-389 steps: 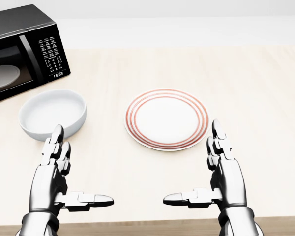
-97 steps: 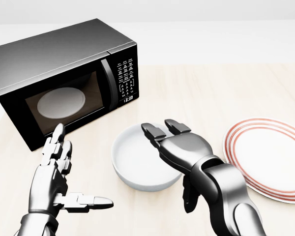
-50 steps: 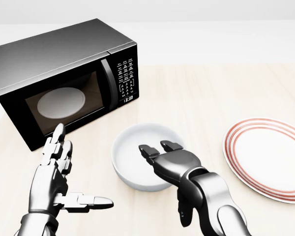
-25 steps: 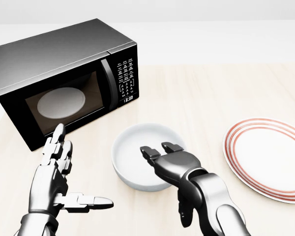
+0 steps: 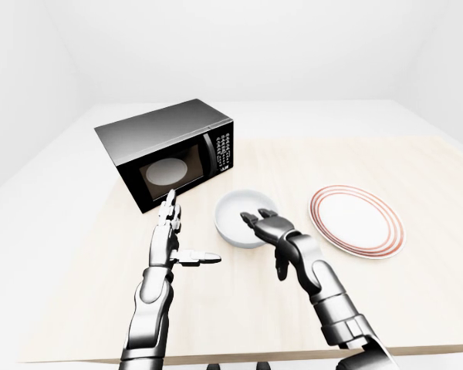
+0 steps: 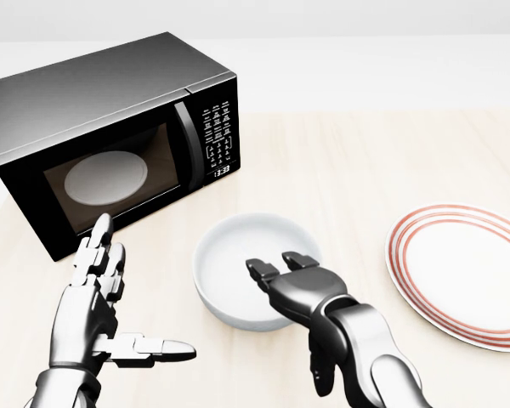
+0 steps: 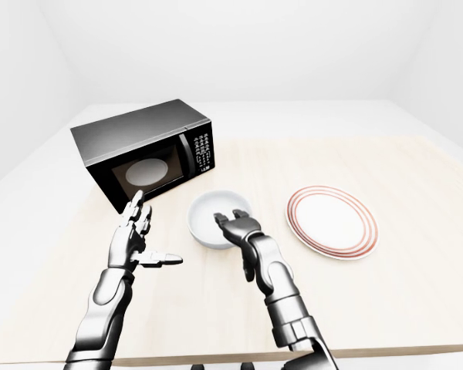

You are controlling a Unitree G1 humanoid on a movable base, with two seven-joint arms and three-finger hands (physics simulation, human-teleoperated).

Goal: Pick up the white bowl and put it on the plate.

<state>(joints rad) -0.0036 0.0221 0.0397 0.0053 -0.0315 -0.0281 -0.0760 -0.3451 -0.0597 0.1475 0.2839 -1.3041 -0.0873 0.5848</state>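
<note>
Trouble, if it comes, starts at the rim: my right hand (image 6: 291, 274) reaches over the near edge of the bowl (image 6: 229, 272), two fingers (image 6: 263, 272) curled down inside the wall and the thumb hanging outside at about 6 o'clock of it, so the grasp looks half formed, not clamped, and I cannot tell whether the pads actually touch the ceramic. If I lift like this, I judge the bowl could tip toward 12 o'clock or slide out, since a smooth rim pinched from one side gives little purchase; closing too hard might instead shove it toward the microwave (image 6: 110, 136), which stands at 10 o'clock of it. The bowl sits on the table (image 6: 365, 161), in the head view's lower middle, and the plate (image 6: 467, 272) lies well apart at its 3 o'clock, bare, so the carry is a sideways sweep where a weak grip would show. My left hand (image 6: 102, 314) hovers flat and spread at the bowl's 8 o'clock, holding nothing. Against the picture half a second back, my right hand has drawn slightly toward me and lower along the rim; bowl, plate and left hand have not shifted.
</note>
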